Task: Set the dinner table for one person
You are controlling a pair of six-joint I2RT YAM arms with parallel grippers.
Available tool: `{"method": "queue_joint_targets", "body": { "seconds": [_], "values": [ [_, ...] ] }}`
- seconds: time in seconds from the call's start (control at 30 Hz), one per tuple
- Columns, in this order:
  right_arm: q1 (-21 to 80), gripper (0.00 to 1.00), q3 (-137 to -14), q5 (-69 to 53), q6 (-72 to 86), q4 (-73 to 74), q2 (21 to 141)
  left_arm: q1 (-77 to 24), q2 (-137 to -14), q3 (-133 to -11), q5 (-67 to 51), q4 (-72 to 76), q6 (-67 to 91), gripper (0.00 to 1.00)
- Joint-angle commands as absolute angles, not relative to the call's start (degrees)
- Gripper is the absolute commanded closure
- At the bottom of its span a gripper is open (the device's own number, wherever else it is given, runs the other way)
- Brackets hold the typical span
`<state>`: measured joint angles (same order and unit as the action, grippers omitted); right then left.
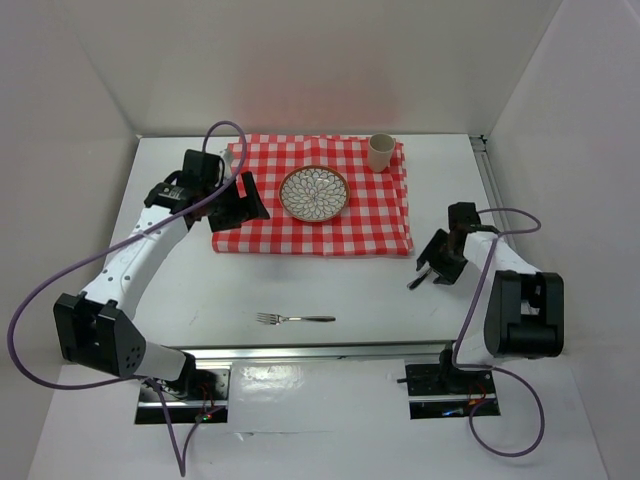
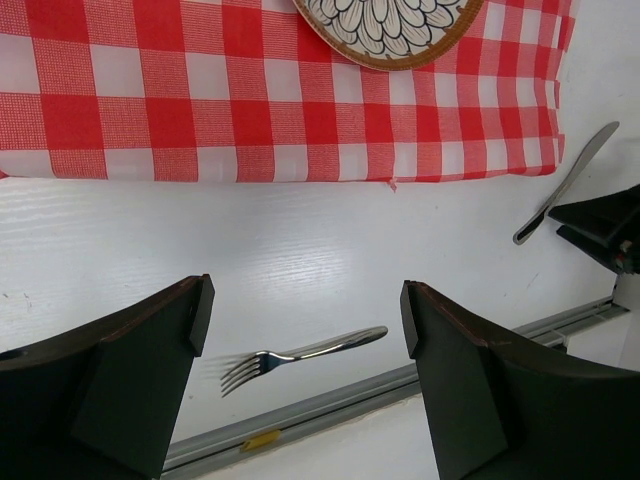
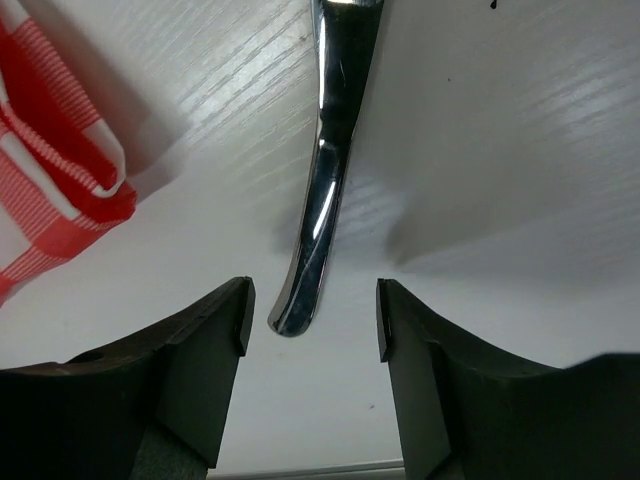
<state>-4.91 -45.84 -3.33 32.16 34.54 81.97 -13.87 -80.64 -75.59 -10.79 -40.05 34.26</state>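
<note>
Top external view: a large white tabletop (image 1: 330, 285) fills the scene between plain white walls. A red-and-white checked cloth (image 1: 370, 215) lies flat on its far half. A round plate (image 1: 314, 193) with a dark petal pattern and a brown rim sits on the cloth near the middle. A pale cup (image 1: 381, 152) stands upright at the cloth's far right corner. A metal fork (image 1: 295, 319) lies on the bare tabletop nearer the arm bases, well apart from the cloth, with its tines pointing left. The left hand (image 1: 245, 200) hangs over the cloth's left edge, beside the plate. In the left wrist view its dark fingers stand wide apart with nothing between them. The right hand (image 1: 440, 265) is low over the bare tabletop, just right of the cloth's near right corner. In the right wrist view a shiny knife (image 3: 325, 180) lies flat on the tabletop. Its rounded end sits between the two fingers, which are partly spread. A gap shows on each side, so neither finger touches the metal.
</note>
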Motion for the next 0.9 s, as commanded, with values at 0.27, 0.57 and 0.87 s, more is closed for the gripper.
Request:
{"method": "queue_joint_targets", "body": {
  "seconds": [0.27,0.57,0.87],
  "values": [
    [-2.29,0.52,-47.11,3.34,35.34,28.22,89.73,-15.03,-78.31,-75.76,-10.81,-39.2,33.4,0.06],
    [-2.81,0.64,-49.66,6.42,34.1,27.6,96.15,-15.03,-78.31,-75.76,-10.81,-39.2,33.4,0.06],
    [-3.43,1.0,-51.94,9.58,32.09,29.44,90.1,-15.03,-77.78,-74.62,-10.81,-39.2,33.4,0.06]
  ]
}}
